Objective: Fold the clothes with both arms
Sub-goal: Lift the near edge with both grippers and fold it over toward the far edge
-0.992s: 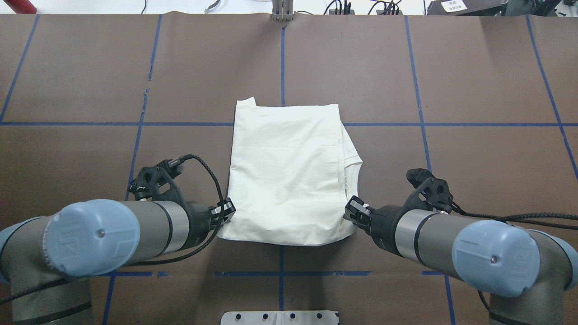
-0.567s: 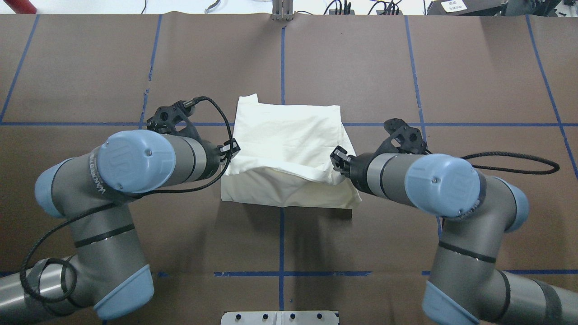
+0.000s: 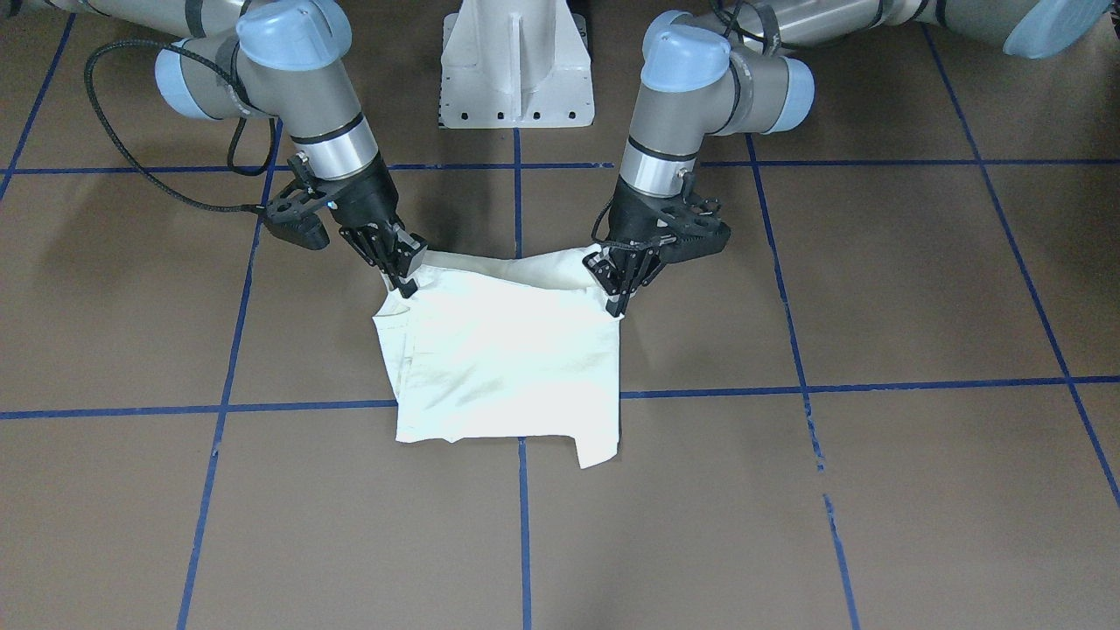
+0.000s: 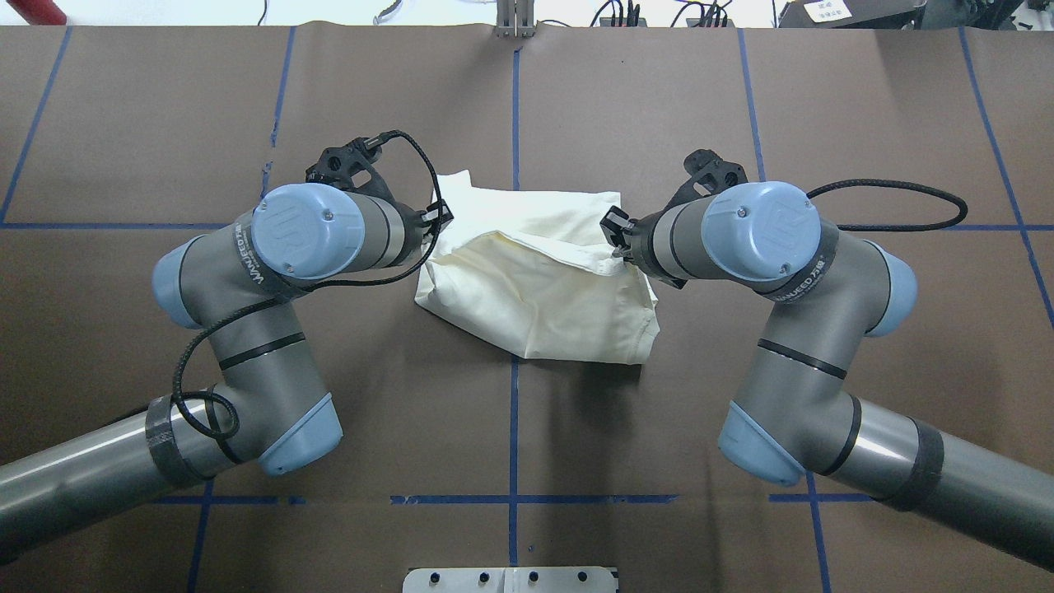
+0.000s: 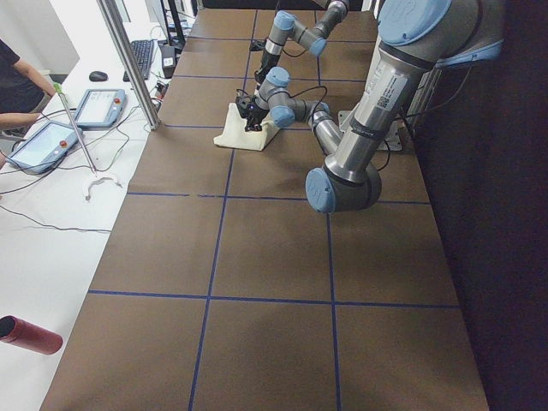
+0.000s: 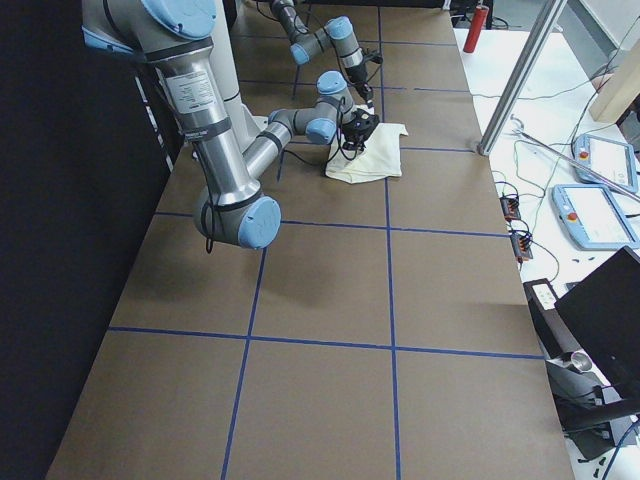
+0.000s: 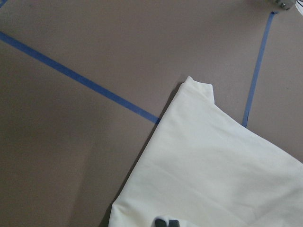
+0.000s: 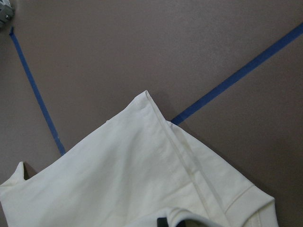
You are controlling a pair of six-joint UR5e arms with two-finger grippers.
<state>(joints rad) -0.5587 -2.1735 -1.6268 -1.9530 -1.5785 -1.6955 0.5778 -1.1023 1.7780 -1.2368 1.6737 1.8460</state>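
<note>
— Where did the cream-white cotton T-shirt [image 4: 535, 288] lie?
— Centred on the brown table cover [image 4: 659, 123], near edge raised (left black claw [image 4: 439, 217] and right black claw [image 4: 614, 237] each clamped a corner). Level, matched travel would have landed it square.

- Cream-white T-shirt [image 4: 543, 305], plain side up, half folded and kinda bunched, lying right between the two arms.
- Near edge lifted up, sagging a bit between its two pinched corners, the rest flat underneath.
- Left arm [image 4: 305, 235], grey with light-blue caps, elbow bent in toward the shirt; left gripper [image 4: 435, 224] clamped on the shirt's left corner.
- Right arm [image 4: 762, 231], same look, pretty much mirrored; right gripper [image 4: 616, 239] clamped on the right corner.
</note>
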